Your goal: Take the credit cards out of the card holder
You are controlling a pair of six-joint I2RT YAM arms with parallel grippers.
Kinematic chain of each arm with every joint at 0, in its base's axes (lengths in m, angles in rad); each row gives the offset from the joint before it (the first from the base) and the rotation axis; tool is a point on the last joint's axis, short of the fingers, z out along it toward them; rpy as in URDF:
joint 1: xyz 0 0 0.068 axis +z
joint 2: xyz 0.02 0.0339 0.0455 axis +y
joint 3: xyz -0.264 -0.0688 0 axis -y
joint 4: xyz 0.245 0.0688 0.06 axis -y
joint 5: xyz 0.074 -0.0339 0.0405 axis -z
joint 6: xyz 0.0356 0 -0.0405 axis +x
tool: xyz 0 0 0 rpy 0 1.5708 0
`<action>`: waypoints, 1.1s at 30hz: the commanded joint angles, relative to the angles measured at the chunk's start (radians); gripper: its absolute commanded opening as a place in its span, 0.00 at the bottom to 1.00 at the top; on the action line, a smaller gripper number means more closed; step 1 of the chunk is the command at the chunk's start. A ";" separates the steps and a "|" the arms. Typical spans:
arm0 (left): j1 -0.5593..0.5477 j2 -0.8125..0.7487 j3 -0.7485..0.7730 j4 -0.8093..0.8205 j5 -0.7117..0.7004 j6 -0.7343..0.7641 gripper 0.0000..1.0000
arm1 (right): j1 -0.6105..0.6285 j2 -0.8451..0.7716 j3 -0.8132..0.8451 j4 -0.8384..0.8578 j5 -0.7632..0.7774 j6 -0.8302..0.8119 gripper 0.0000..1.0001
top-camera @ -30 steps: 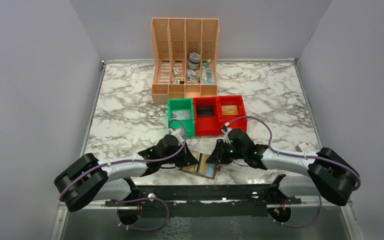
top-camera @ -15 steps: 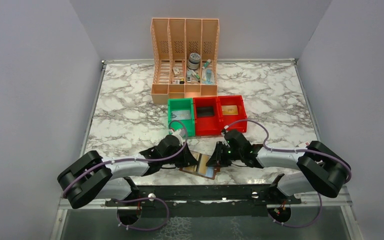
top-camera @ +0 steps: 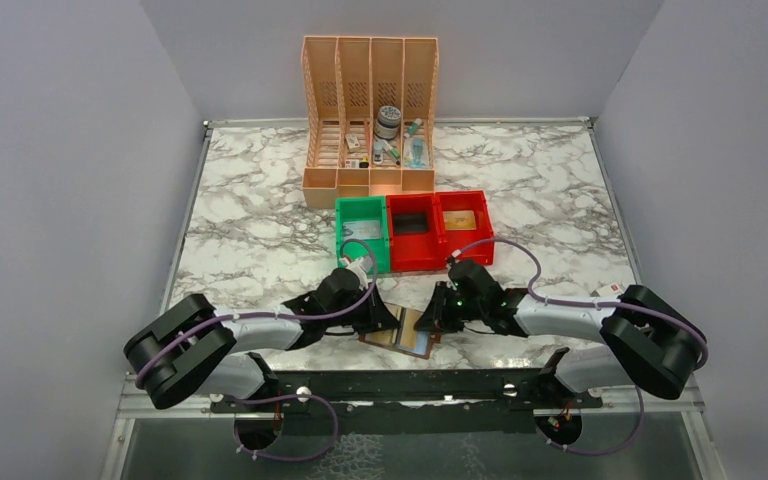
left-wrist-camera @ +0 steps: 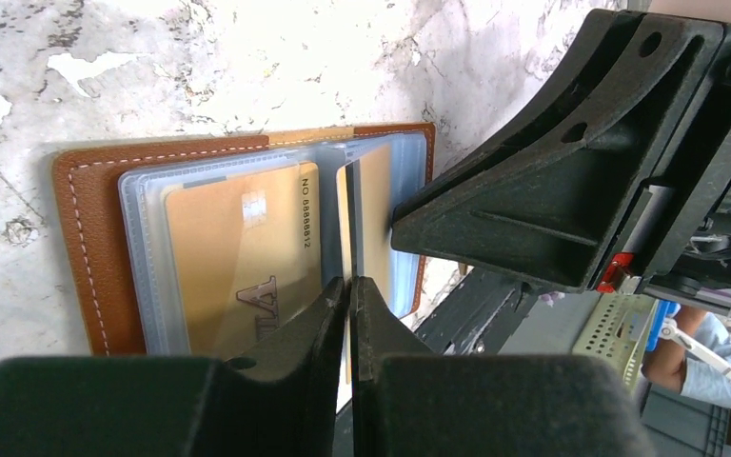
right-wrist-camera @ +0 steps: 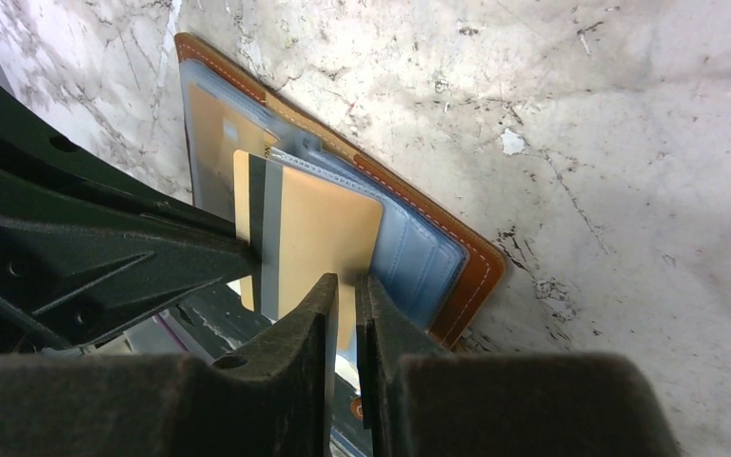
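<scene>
Left gripper [left-wrist-camera: 350,286] nearly closed on upright gold credit card's edge over card holder [left-wrist-camera: 86,248], same card [right-wrist-camera: 319,228] pinched by narrowed right gripper [right-wrist-camera: 347,282]

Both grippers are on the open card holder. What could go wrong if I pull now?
The right gripper pinches the gold card, partly inside its clear sleeve; the left gripper pinches that same lifted card. If it clamps the sleeve too, pulling may tear it. The card holder lies loose on the marble table and may drag along. The two grippers nearly touch and could collide.
</scene>
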 commanded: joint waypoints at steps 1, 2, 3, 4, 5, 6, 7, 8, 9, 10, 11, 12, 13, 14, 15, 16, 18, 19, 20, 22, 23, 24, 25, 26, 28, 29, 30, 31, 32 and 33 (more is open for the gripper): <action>0.006 0.000 0.010 0.049 0.029 -0.009 0.07 | 0.001 0.001 -0.030 -0.115 0.102 -0.018 0.15; 0.009 -0.006 0.005 0.049 0.026 -0.011 0.05 | 0.001 0.001 -0.029 -0.117 0.104 -0.018 0.15; 0.010 -0.013 -0.001 0.049 0.022 -0.014 0.01 | 0.001 0.001 -0.029 -0.118 0.106 -0.018 0.15; 0.012 -0.022 -0.007 0.049 0.018 -0.016 0.00 | 0.001 0.002 -0.027 -0.122 0.110 -0.019 0.15; 0.014 -0.031 -0.015 0.049 0.012 -0.019 0.00 | 0.001 0.003 -0.027 -0.124 0.113 -0.021 0.15; 0.017 -0.043 -0.023 0.048 0.007 -0.023 0.00 | 0.001 0.005 -0.024 -0.125 0.116 -0.023 0.15; 0.021 -0.054 -0.031 0.047 0.002 -0.025 0.00 | 0.001 0.005 -0.023 -0.126 0.117 -0.025 0.15; 0.025 -0.066 -0.038 0.044 -0.002 -0.028 0.00 | 0.001 0.006 -0.021 -0.127 0.119 -0.027 0.15; 0.028 -0.078 -0.045 0.037 -0.008 -0.029 0.00 | 0.001 0.007 -0.018 -0.130 0.121 -0.029 0.15; 0.030 -0.091 -0.048 0.026 -0.018 -0.028 0.00 | 0.001 0.007 -0.015 -0.129 0.122 -0.032 0.15; 0.031 -0.105 -0.052 0.007 -0.026 -0.024 0.00 | 0.001 0.007 -0.011 -0.128 0.125 -0.038 0.15; 0.032 -0.119 -0.050 -0.018 -0.037 -0.017 0.00 | 0.001 0.007 -0.004 -0.128 0.129 -0.044 0.15; 0.034 -0.135 -0.044 -0.049 -0.057 -0.009 0.00 | 0.001 0.007 0.001 -0.133 0.135 -0.051 0.15; 0.034 -0.158 -0.035 -0.086 -0.074 0.004 0.00 | 0.001 0.007 0.010 -0.141 0.142 -0.060 0.15; 0.034 -0.176 -0.025 -0.127 -0.091 0.015 0.00 | 0.001 0.008 0.019 -0.148 0.147 -0.066 0.15; 0.034 -0.197 -0.012 -0.177 -0.112 0.032 0.00 | 0.001 0.008 0.026 -0.153 0.151 -0.075 0.15; 0.034 -0.239 0.009 -0.247 -0.149 0.058 0.00 | 0.001 0.004 0.035 -0.150 0.149 -0.093 0.15; 0.034 -0.260 0.015 -0.267 -0.162 0.068 0.00 | 0.001 -0.003 0.037 -0.137 0.145 -0.102 0.16; 0.035 -0.278 0.016 -0.276 -0.169 0.074 0.00 | 0.001 -0.010 0.036 -0.120 0.136 -0.112 0.16; 0.035 -0.301 0.014 -0.277 -0.168 0.079 0.00 | 0.001 -0.033 0.038 -0.081 0.109 -0.136 0.17; 0.036 -0.306 0.016 -0.277 -0.164 0.082 0.00 | 0.001 -0.047 0.041 -0.067 0.099 -0.145 0.18; 0.037 -0.308 0.018 -0.279 -0.160 0.085 0.00 | 0.001 -0.062 0.043 -0.053 0.087 -0.154 0.19; 0.037 -0.308 0.018 -0.280 -0.154 0.088 0.00 | 0.000 -0.082 0.046 -0.043 0.078 -0.162 0.20; 0.037 -0.309 0.022 -0.284 -0.151 0.090 0.00 | 0.001 -0.097 0.049 -0.035 0.070 -0.171 0.21; 0.038 -0.314 0.025 -0.286 -0.151 0.094 0.00 | 0.000 -0.123 0.059 -0.022 0.056 -0.190 0.23; 0.037 -0.320 0.027 -0.286 -0.154 0.096 0.00 | 0.001 -0.136 0.062 -0.019 0.050 -0.198 0.24; 0.037 -0.327 0.029 -0.290 -0.158 0.099 0.00 | 0.001 -0.149 0.065 -0.015 0.050 -0.202 0.26; 0.037 -0.336 0.032 -0.293 -0.164 0.102 0.00 | 0.001 -0.162 0.065 -0.011 0.054 -0.202 0.28; 0.037 -0.346 0.035 -0.297 -0.168 0.104 0.00 | 0.001 -0.177 0.062 -0.006 0.062 -0.199 0.31; 0.037 -0.354 0.038 -0.299 -0.172 0.107 0.00 | 0.001 -0.190 0.057 0.002 0.071 -0.195 0.33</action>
